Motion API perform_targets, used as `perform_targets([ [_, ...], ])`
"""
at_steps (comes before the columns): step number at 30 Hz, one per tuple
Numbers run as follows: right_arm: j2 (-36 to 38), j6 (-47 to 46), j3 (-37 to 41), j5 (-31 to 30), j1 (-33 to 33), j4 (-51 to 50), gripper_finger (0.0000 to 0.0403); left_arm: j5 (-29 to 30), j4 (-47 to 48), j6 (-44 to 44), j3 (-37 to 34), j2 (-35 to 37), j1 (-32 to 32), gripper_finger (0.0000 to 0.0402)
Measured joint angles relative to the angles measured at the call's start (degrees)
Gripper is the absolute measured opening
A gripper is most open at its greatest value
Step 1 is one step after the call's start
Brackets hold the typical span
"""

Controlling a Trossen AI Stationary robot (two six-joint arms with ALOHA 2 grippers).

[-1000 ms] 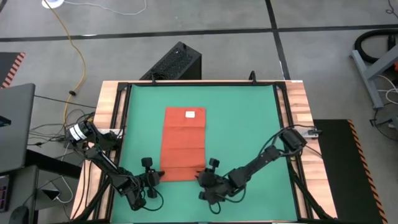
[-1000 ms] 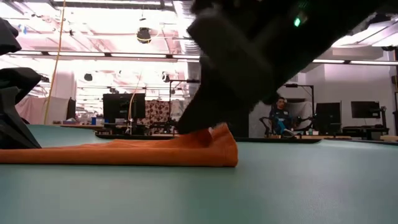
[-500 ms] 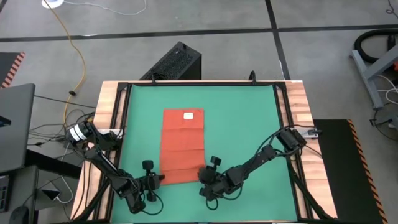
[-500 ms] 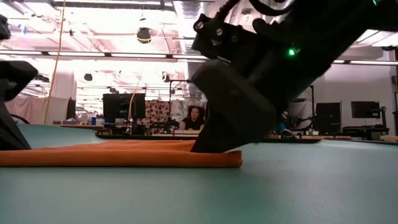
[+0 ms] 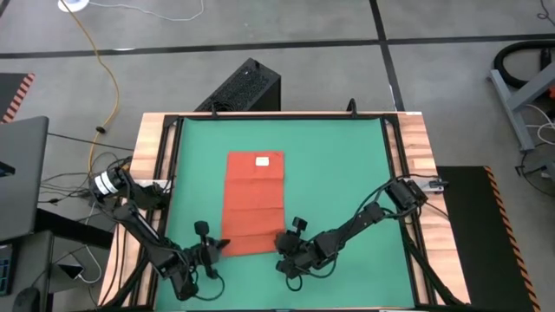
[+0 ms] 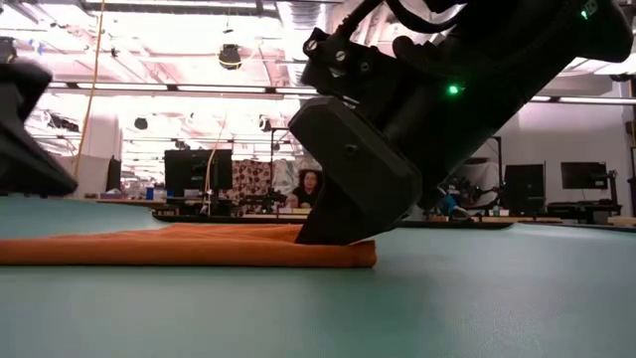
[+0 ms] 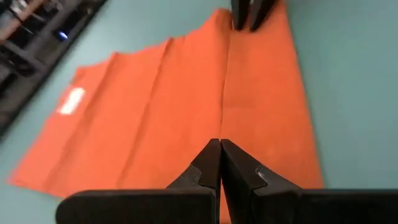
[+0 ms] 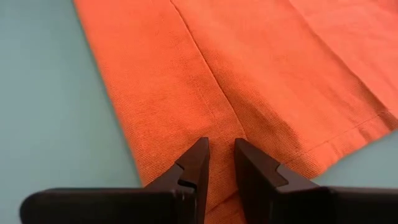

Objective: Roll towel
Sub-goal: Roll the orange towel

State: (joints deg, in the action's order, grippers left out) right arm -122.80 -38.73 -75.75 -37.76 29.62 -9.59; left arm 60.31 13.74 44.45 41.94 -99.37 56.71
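Observation:
The orange-red towel (image 5: pixel 256 204) lies flat on the green mat (image 5: pixel 347 173), its white tag (image 5: pixel 263 160) at the far end. It also shows in the low view (image 6: pixel 179 247). My right gripper (image 5: pixel 284 245) is down on the towel's near right part, its fingers (image 8: pixel 217 152) almost together on the cloth. My left gripper (image 5: pixel 218 246) is shut and empty, its fingers (image 7: pixel 220 149) held above the towel's near left part. In the low view it (image 6: pixel 30 139) is clear of the cloth. My right gripper has a little of the towel between its two fingertips, at a crease line (image 8: pixel 239 127) near the towel's near right corner. The fingers slant down from the table's near right. The towel lies flat on the mat under the fingers (image 6: pixel 333 234).
A black box (image 5: pixel 247 87) stands beyond the table's far edge. Wooden borders (image 5: pixel 408 147) frame the mat. The mat is bare to the towel's right and left. A person (image 6: pixel 311 187) sits in the room behind.
My right gripper has gone down and laid the towel's raised near right corner flat on the mat, then shifted a little toward the table's left with it. My left gripper has risen off the towel's near left part.

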Motion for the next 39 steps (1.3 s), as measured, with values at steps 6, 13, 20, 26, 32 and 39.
perform_targets([
  [6,-0.1,-1.2,0.0,-0.1,0.7,0.0,0.0097,-4.8,-18.2,-3.9,-7.3,0.0,0.0,0.0000],
  [13,-0.2,-2.7,0.1,0.1,2.7,2.2,0.0097,-6.1,-20.6,-5.2,-8.6,0.0,-0.5,0.0000],
  [20,-0.3,-1.1,-1.4,-0.9,6.0,2.1,0.0097,-6.2,-20.4,-5.3,-8.6,0.0,-1.4,0.0000],
  [26,0.0,4.7,-3.6,-9.8,7.7,2.2,0.0097,-6.1,-22.1,-5.5,-8.6,0.0,-1.8,0.0000],
  [32,0.0,5.2,-3.6,-10.5,7.3,2.1,0.0097,-3.4,-29.0,-10.3,-8.5,3.3,1.7,0.0000],
  [39,0.1,9.8,-3.6,-10.5,7.5,4.2,0.0098,-0.5,-31.4,-7.5,-8.7,0.6,3.9,0.0000],
])
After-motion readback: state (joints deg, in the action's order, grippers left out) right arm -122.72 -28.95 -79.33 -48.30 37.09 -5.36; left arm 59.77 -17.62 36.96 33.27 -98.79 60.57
